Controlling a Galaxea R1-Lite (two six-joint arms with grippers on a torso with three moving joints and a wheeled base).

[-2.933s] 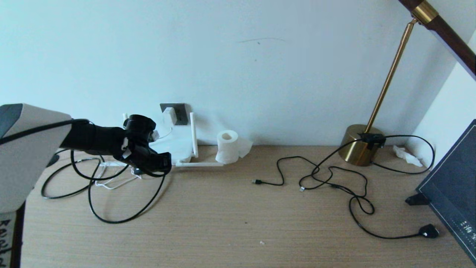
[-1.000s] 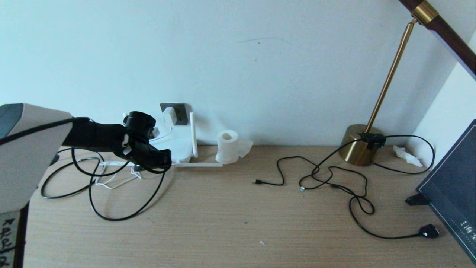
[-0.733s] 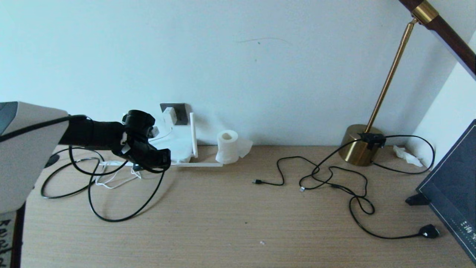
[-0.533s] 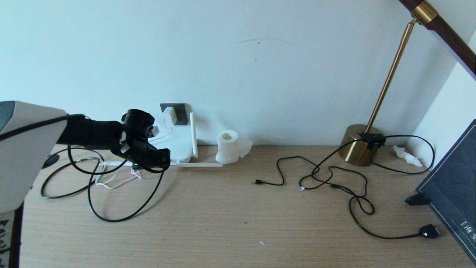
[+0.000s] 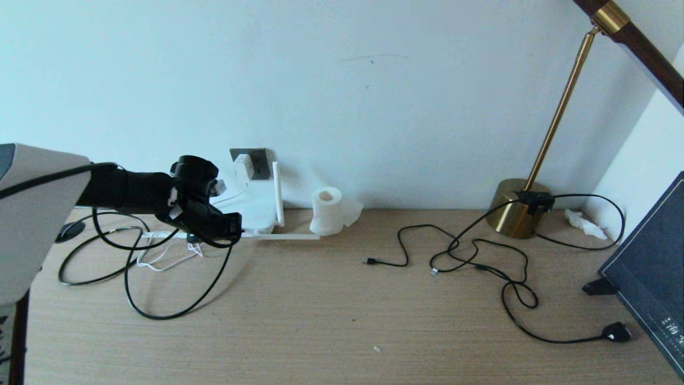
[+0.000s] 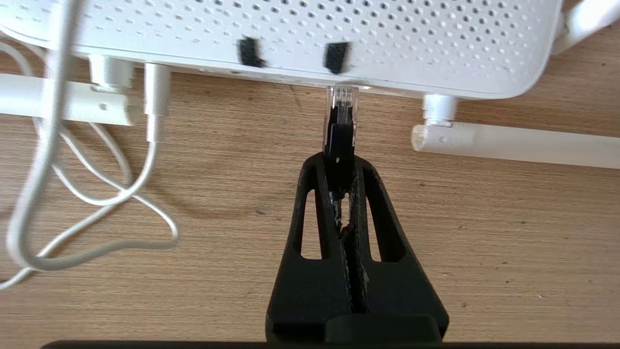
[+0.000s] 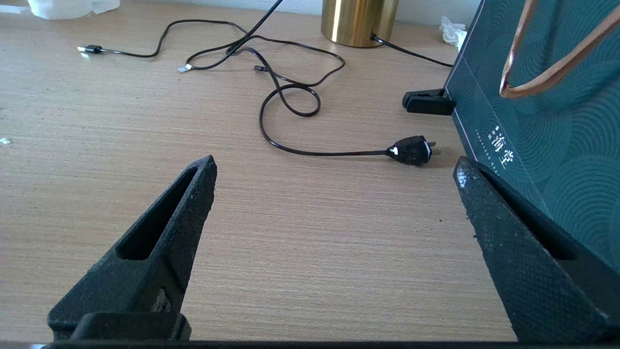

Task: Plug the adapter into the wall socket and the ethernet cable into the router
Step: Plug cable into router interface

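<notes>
Left wrist view shows the left claw [image 6: 339,167] clamped shut on the ethernet cable [image 6: 339,140] just behind its clear plug, whose tip touches the router [image 6: 310,39] at the front edge, below two dark patches; whether it is seated cannot be told. One antenna [image 6: 513,143] lies flat on the worktop [image 6: 484,232] just right of the plug, and white cords loop at the left of the frame, but the open wood spreads wide around the claw.

Head view puts the left claw [image 5: 227,227] at centre left, at the router's [image 5: 256,206] near edge, with the cable [image 5: 160,313] sagging in a loop onto the worktop [image 5: 331,321]. Behind the router, at the wall, the adapter [image 5: 243,163] sits against the socket [image 5: 259,160]. A paper roll [image 5: 327,209] stands just right of the router. The middle of the worktop lies bare up to the black cords [image 5: 470,256] at centre right; a brass lamp [image 5: 518,214] stands at the back right.

Right wrist view has the right claw [image 7: 334,194] spread wide and holding nothing, well above bare wood, with a dark box [image 7: 547,106] close by its one finger and a black plug [image 7: 411,150] ahead.
</notes>
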